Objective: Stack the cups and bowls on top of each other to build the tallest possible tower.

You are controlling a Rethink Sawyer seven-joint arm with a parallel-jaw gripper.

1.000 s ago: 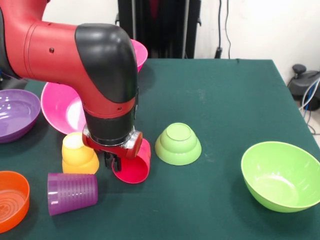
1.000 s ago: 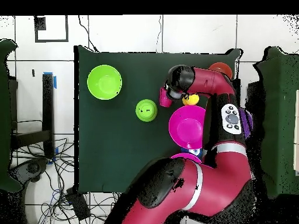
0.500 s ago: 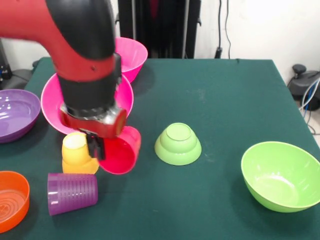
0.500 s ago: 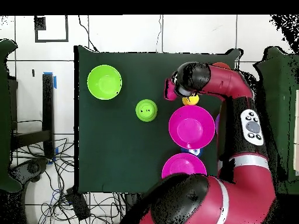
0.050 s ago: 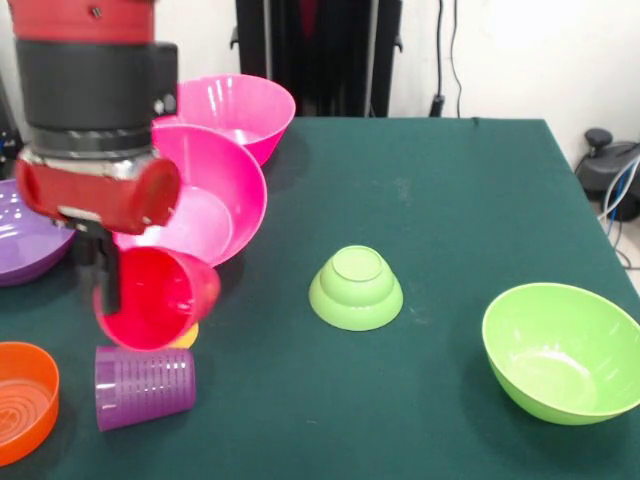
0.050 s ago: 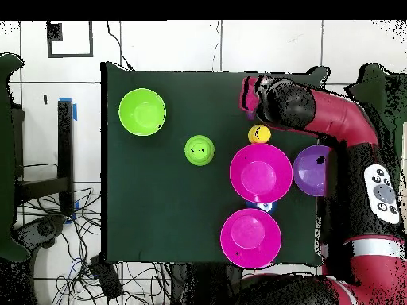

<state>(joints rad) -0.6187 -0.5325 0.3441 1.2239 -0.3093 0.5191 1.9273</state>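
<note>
My gripper point(image 5: 112, 283) is shut on the rim of the red cup point(image 5: 157, 298) and holds it tilted in the air, mouth toward the front. Behind the cup, only a sliver of the yellow-orange cup point(image 5: 186, 336) shows. The ridged purple cup point(image 5: 145, 387) lies on its side just below. Seen from overhead, the gripper point(image 6: 257, 96) and red cup point(image 6: 248, 94) hang near the table's edge, apart from the yellow-orange cup point(image 6: 257, 135). An upside-down small green bowl point(image 5: 356, 288) stands mid-table.
Two hot pink bowls point(image 5: 212, 200) point(image 5: 238, 108) sit behind the gripper, and a purple bowl point(image 5: 22, 240) lies at the left edge. An orange bowl point(image 5: 20, 400) is at the front left and a lime green bowl point(image 5: 560, 350) at the front right. A small blue bowl point(image 6: 265, 206) peeks between the pink bowls.
The arm has lifted the red cup off the table and carried it left in the front view, from beside the yellow-orange cup to in front of and above it.
</note>
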